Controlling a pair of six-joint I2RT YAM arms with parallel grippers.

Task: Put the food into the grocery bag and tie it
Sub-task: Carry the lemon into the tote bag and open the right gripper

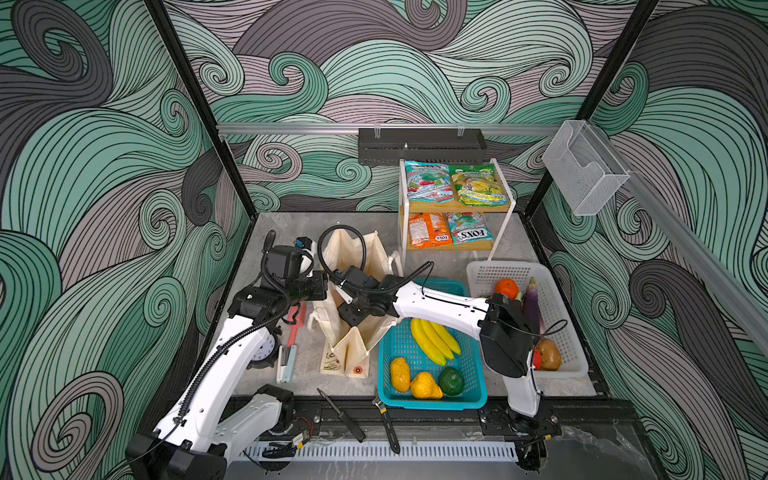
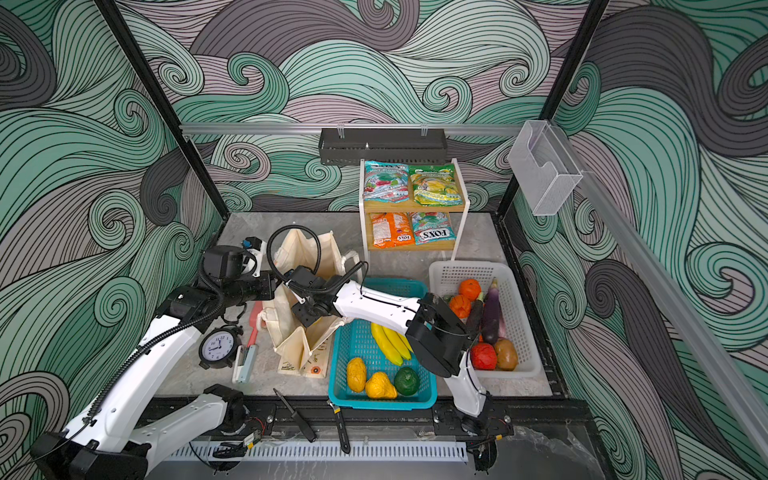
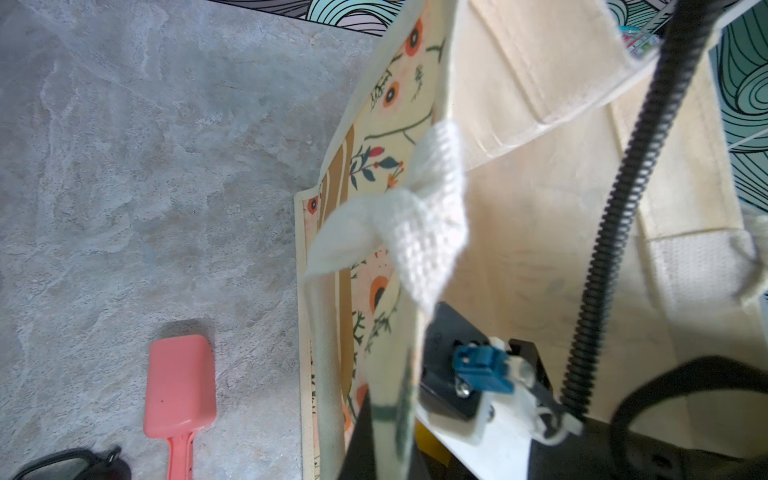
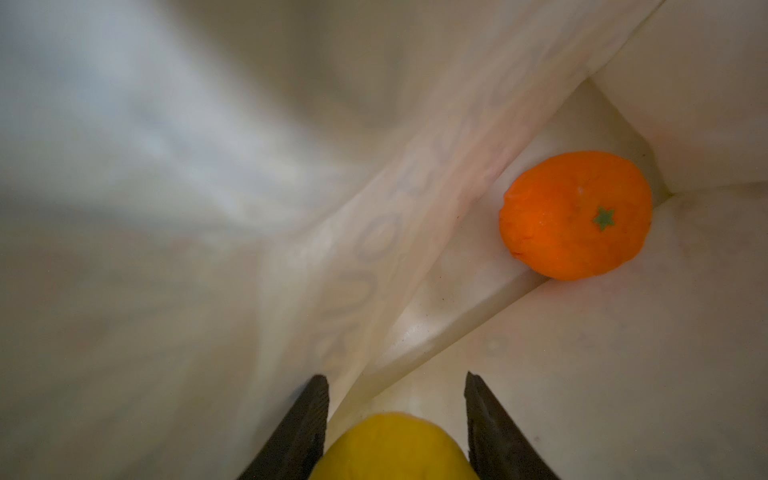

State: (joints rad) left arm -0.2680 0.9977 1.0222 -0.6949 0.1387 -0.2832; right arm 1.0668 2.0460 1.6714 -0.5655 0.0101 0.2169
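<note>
The grocery bag (image 1: 353, 253) stands upright on the grey surface (image 1: 291, 224). The left end effector (image 1: 323, 290) is pressed together on its rim, on the bag's left side in both top views. That grip seems meant to hold the soft mouth open and steady while the other arm reaches in. The right end effector (image 4: 395, 376) is deep inside the bag, pinching a yellow lemon (image 4: 395, 446) between its dark fingers (image 4: 307, 419). It is low over the bag's floor, presumably so the fruit can be let go without a fall. An orange (image 4: 575, 214) already lies in a bottom corner. The banana bunch (image 1: 434, 338) waits in the teal basket (image 1: 432, 403) just beside the bag, and the eggplant (image 2: 492, 309) in the white basket (image 2: 461, 270). On the rack's lower shelf (image 1: 449, 249), a teal packet (image 1: 469, 232) and an orange packet (image 1: 430, 232) read "FOX'S", upside down in both top views. The lettering on the teal-red packet (image 1: 428, 183) and green-yellow packet (image 1: 478, 185) above is too small to read. The bag's tan band (image 3: 343, 166) shows no legible letters.
</note>
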